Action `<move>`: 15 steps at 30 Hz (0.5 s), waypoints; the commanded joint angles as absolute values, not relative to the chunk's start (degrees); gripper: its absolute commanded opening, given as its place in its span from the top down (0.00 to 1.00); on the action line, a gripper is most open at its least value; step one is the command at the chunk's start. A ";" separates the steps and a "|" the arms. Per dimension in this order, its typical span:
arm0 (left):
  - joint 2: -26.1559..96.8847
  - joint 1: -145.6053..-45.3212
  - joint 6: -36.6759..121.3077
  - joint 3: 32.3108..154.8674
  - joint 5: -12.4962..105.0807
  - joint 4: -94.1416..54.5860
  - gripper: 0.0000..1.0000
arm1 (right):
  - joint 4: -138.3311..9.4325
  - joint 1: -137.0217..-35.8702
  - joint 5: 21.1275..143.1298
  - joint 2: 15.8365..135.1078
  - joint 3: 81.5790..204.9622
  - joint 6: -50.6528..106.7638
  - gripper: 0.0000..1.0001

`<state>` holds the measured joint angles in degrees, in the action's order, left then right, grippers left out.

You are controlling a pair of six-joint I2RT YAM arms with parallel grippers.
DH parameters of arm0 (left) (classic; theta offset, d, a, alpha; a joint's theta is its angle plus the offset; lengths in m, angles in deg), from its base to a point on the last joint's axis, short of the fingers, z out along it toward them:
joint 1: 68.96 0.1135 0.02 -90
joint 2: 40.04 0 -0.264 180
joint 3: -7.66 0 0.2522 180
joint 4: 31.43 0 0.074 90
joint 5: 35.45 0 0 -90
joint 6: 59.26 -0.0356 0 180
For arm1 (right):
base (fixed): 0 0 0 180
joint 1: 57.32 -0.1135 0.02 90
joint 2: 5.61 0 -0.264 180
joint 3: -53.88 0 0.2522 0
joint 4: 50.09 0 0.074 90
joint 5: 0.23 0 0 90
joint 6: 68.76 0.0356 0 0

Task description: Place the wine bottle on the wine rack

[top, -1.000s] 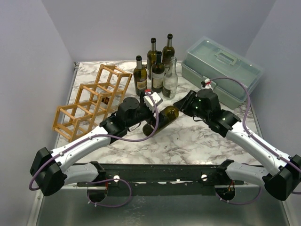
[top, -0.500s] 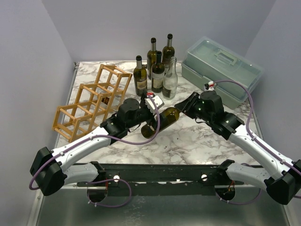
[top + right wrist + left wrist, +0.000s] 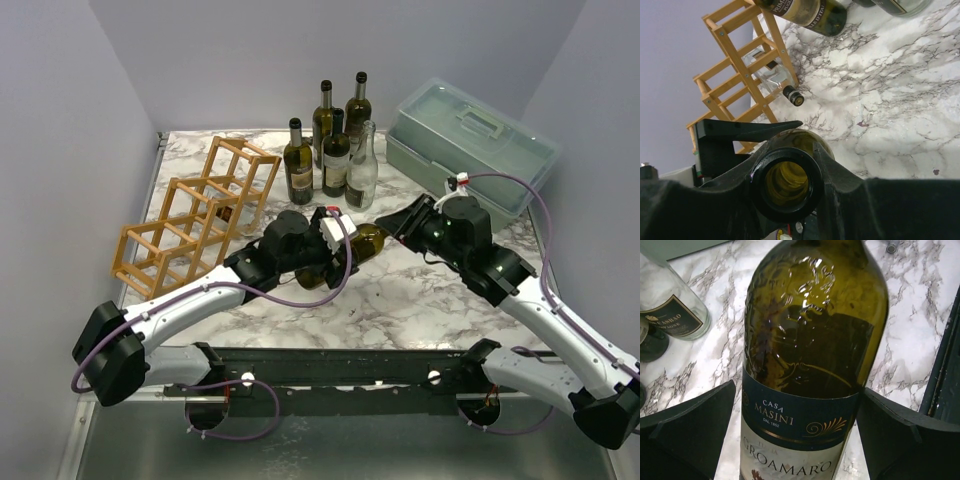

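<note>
1. At mid-table the left gripper (image 3: 328, 250) is spread wide, its fingers (image 3: 690, 432) flanking the label end of the wine bottle (image 3: 362, 240); a sliver of marble shows beside one finger, so it grips nothing.
2. Just beyond, the right gripper (image 3: 402, 222) is clamped tight round the bottle's neck, and the open mouth shows between its jaws in the wrist view; the dark green bottle lies aslant between the two grippers, over the marble table (image 3: 400, 300) and outside the rack; whether its base touches the marble I cannot tell.
3. To the left stands the wine rack (image 3: 190, 215); a clear bottle (image 3: 771, 75) lies in one cell, neck poking out.
4. Farther back are five standing bottles (image 3: 335, 150); at back right is the pale green toolbox (image 3: 470, 135), lid down.
</note>
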<state>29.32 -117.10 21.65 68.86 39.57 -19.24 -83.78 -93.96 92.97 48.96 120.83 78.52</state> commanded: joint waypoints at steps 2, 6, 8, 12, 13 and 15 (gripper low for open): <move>30.92 -117.33 20.19 71.02 45.17 -18.38 0.04 | -75.86 -94.05 88.38 45.21 122.19 84.82 0.99; 30.61 -117.35 19.44 71.21 45.96 -18.42 0.14 | -74.69 -94.11 87.04 44.53 120.48 86.35 0.99; 30.37 -117.32 18.83 71.34 46.19 -18.38 0.25 | -74.49 -94.06 86.34 44.23 119.81 86.52 0.99; 29.07 -117.31 16.14 71.01 49.72 -18.39 0.76 | -76.63 -94.14 85.66 43.44 119.48 81.69 0.99; 28.76 -117.39 14.98 70.78 50.77 -18.38 0.88 | -77.65 -94.10 85.96 43.04 119.20 79.46 0.92; 27.69 -117.66 12.85 70.23 52.66 -18.38 0.98 | -80.48 -94.09 86.52 42.10 118.81 74.40 0.74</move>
<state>30.35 -118.59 16.96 69.76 42.74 -16.00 -81.37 -93.72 91.24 46.12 118.46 78.89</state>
